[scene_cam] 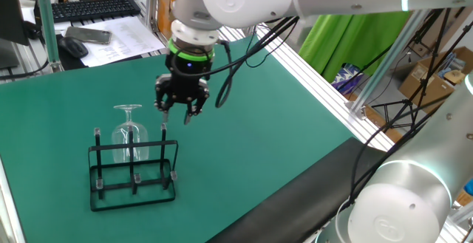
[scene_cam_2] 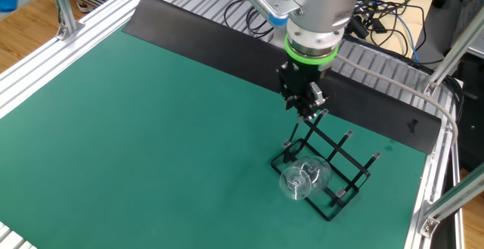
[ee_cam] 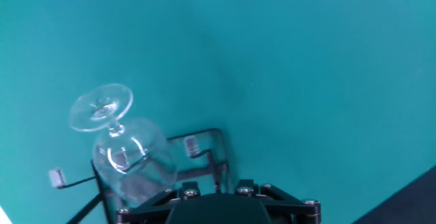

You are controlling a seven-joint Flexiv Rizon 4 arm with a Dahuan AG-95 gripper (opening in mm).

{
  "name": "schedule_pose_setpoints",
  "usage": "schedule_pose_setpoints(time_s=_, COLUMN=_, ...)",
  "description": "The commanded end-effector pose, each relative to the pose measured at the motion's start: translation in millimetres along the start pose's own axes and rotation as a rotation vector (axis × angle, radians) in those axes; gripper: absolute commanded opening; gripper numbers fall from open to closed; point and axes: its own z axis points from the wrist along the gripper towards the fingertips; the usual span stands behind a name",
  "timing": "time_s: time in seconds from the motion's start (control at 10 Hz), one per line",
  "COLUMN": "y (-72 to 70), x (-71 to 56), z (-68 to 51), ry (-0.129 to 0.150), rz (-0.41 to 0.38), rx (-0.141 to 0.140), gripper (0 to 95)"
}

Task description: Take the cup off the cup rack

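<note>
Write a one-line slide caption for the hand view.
Looking down the fingers: an upside-down wine glass sits on the black wire cup rack, round foot uppermost, above the green table mat.

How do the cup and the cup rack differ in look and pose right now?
The cup is clear, colourless glass; the cup rack is black wire with pale-tipped posts. The cup is rounded, with a bowl, thin stem and flat foot; the rack is a boxy, open frame. The cup hangs upside down, foot uppermost, on a post; the rack stands upright on the green mat. Neither is touched by the gripper.
</note>
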Motion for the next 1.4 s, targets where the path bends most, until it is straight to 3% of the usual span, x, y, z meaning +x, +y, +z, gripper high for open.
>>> schedule_pose_setpoints(time_s=0.1, y=6.9, x=9.6, z=1.3, ry=-0.006, rz=0.021, rx=-0.008, gripper=38.0)
schedule_pose_setpoints(time_s=0.6, y=42.9, x=32.0, z=-3.2, ry=-0.037, rz=0.043, rx=-0.035, gripper=38.0)
schedule_pose_setpoints(time_s=0.9, y=47.4, x=30.9, z=3.5, ry=-0.077, rz=0.027, rx=-0.055, gripper=38.0)
schedule_pose_setpoints(time_s=1.4, y=52.9, x=27.9, z=15.2, ry=-0.092, rz=0.035, rx=-0.064, gripper=38.0)
